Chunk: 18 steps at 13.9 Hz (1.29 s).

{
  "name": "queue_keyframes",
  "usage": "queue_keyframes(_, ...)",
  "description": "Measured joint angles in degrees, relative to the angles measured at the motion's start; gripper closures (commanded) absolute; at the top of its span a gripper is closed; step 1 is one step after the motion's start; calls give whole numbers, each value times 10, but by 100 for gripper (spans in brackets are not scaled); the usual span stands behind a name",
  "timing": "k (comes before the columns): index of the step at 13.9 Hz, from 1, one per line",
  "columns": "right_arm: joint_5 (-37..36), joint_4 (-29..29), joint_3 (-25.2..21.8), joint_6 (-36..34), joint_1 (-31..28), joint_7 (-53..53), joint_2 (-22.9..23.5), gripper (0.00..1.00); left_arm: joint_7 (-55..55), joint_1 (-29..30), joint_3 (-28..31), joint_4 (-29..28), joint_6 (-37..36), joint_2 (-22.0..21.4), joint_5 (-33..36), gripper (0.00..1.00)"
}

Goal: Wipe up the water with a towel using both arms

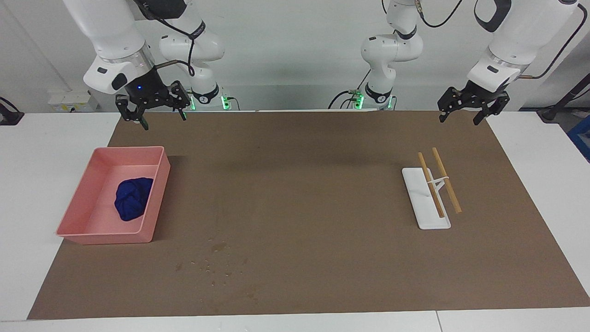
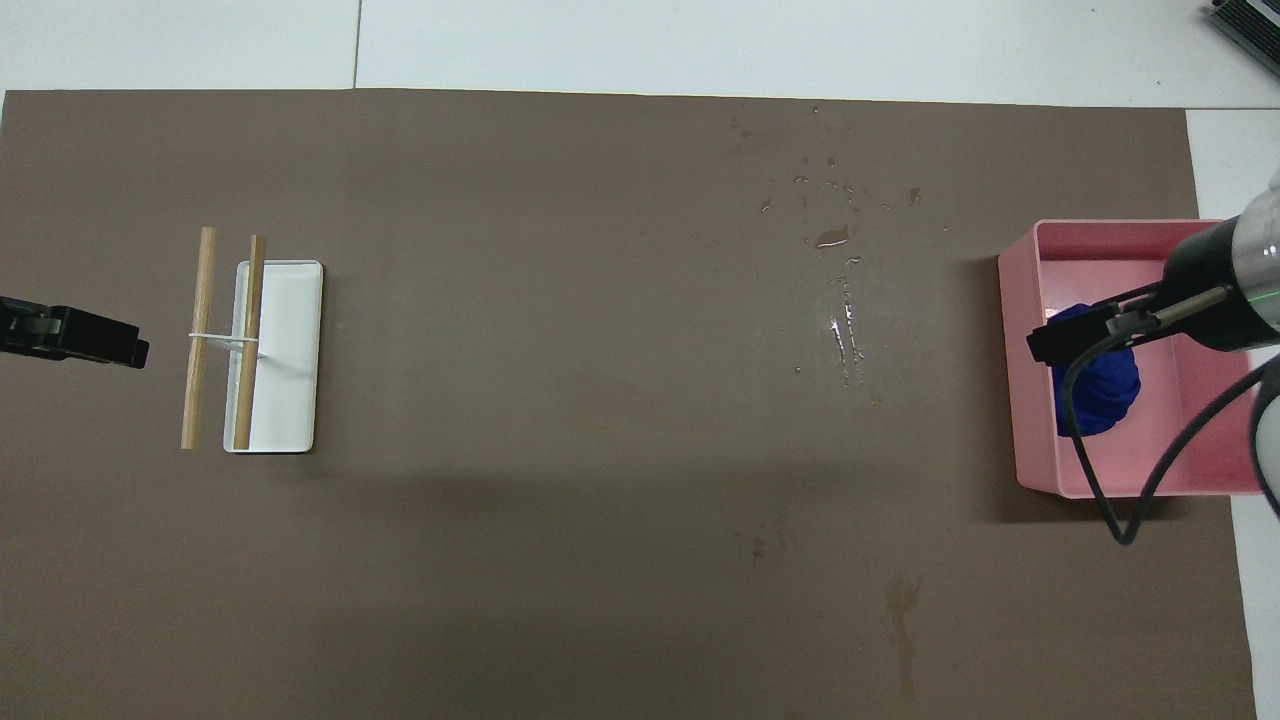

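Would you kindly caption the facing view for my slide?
Both hands raised; towel in pink tray, water on mat.

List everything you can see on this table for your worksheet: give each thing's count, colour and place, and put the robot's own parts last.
Mat: one, brown, covering most of the white table.
Tray: one, pink, toward the right arm's end of the table.
Towel: one, deep blue, crumpled inside the pink tray.
Water: one patch of shiny droplets with a streak, on the mat beside the pink tray, reaching farther from the robots than the tray.
White tray: one, toward the left arm's end.
Wooden sticks: two, tan, side by side on the white tray's stand.
Right gripper: one, black, open, raised over the pink tray's end of the mat.
Left gripper: one, black, open, raised, waiting.
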Motion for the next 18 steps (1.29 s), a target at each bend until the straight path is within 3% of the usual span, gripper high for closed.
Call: queue_keyframes(18,-32,-2,-4,0,-25,0,-1,0,0,0,0,0,0,0,0,0)
